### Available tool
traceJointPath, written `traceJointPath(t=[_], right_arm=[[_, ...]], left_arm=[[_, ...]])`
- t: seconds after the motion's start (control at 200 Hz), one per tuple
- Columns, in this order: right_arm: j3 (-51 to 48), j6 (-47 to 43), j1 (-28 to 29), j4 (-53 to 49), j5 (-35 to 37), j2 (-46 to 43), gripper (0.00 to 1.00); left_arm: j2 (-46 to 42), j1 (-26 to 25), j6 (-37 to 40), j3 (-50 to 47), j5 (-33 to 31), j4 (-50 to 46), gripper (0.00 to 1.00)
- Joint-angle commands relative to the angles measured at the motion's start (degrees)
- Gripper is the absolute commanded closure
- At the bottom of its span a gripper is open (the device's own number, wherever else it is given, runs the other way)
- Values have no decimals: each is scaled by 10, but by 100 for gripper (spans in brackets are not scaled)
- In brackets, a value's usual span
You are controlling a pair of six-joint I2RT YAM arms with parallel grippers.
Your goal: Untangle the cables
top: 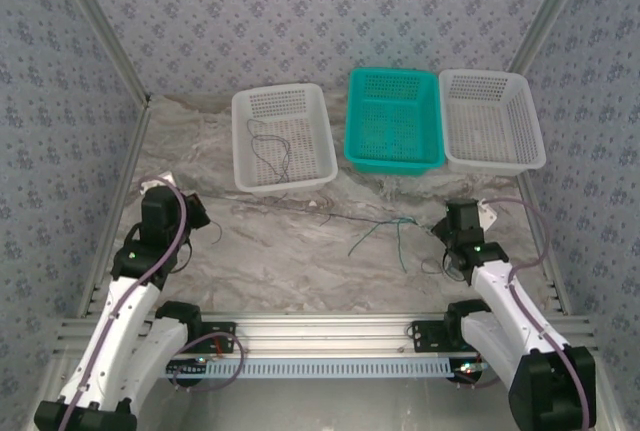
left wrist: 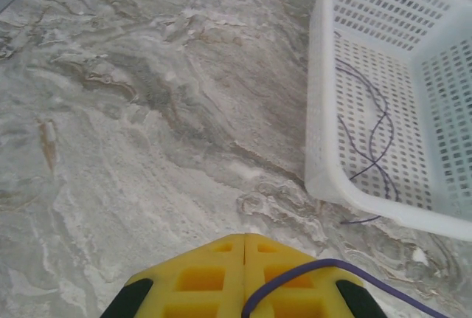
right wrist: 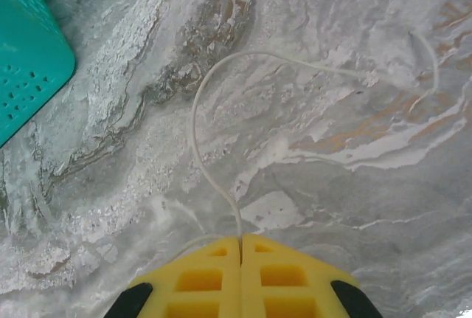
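**Both grippers closed, cream cable pinched on the right**

We saw the right gripper with its yellow fingers pressed together on the cream cable. The cable came out of the seam toward twelve o'clock, bowed to eleven, then arched over to two o'clock. Its long run therefore lay crosswise on the marble table. Its far end thinned into the pale veining, and we could not place it. A corner of the teal basket sat at ten o'clock, cut off by the frame.

The left gripper was closed too. A purple strand looped over one of its fingers toward four o'clock. We could not tell whether it was pinched, since both its ends ran off the bottom edge. At two o'clock stood the white basket, partly out of frame. A purple cable squiggled inside it, roughly along twelve to six.

From above, a thin dark line stretched from near the left gripper toward three o'clock. It reached the green cable at mid-table, whose strands splayed toward six and eight o'clock.
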Motion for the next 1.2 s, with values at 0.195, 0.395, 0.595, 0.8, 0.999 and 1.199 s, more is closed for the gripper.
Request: traceJointPath(t=[0.195, 0.395, 0.595, 0.8, 0.999, 1.199], right_arm=[[0, -109, 71, 29, -185, 45, 67], [71, -129, 166, -50, -162, 33, 50], [74, -25, 321, -26, -56, 81, 41], [108, -72, 393, -19, 23, 226, 18], [131, -73, 428, 1, 56, 341, 19], [144, -3, 430, -42, 126, 396, 75]], left_arm=[[20, -32, -12, -64, 160, 174, 100], [34, -70, 2, -75, 126, 153, 100], [12, -73, 6, -72, 111, 140, 100], [2, -73, 18, -56, 83, 108, 100], [-9, -72, 20, -33, 54, 85, 100], [-35, -58, 3, 22, -74, -8, 100]])
